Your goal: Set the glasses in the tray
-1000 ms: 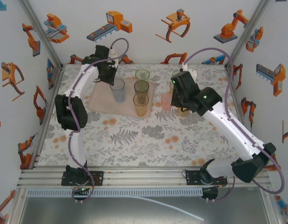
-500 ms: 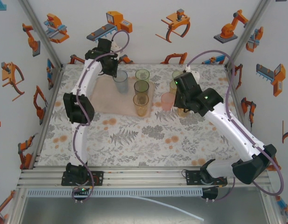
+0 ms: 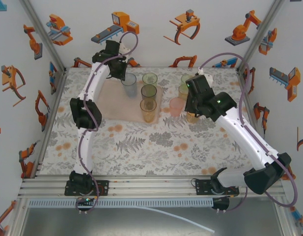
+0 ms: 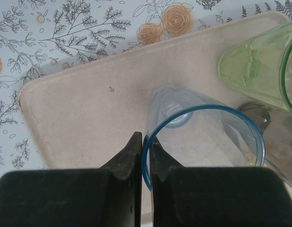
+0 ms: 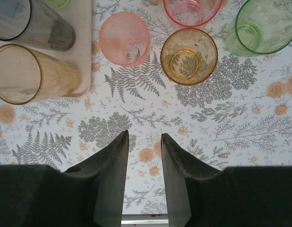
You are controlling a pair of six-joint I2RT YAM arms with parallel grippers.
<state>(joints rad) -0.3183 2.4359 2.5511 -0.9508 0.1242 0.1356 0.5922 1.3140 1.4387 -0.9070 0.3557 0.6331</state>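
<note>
My left gripper (image 4: 146, 139) is shut on the near rim of a blue glass (image 4: 202, 137), one finger inside and one outside. The glass leans over the back part of the pale pink tray (image 4: 84, 109); I cannot tell whether its base touches. From above, the blue glass (image 3: 128, 84) stands left of a green glass (image 3: 150, 78), a smoky grey one (image 3: 149, 92) and an amber one (image 3: 148, 109), all on the tray (image 3: 112, 105). My right gripper (image 5: 145, 137) is open over bare tablecloth, short of an orange glass (image 5: 189, 56) and an upturned pink glass (image 5: 124, 38).
More glasses stand right of the tray: a pink one (image 5: 192, 9) and a green one (image 5: 259, 26). The tray's right edge (image 5: 85, 56) lies close to the upturned pink glass. Side walls and an aluminium frame (image 3: 141, 186) bound the floral table.
The left arm has carried the blue glass toward the back of the tray. The right arm has drifted slightly right, its jaws unchanged.
</note>
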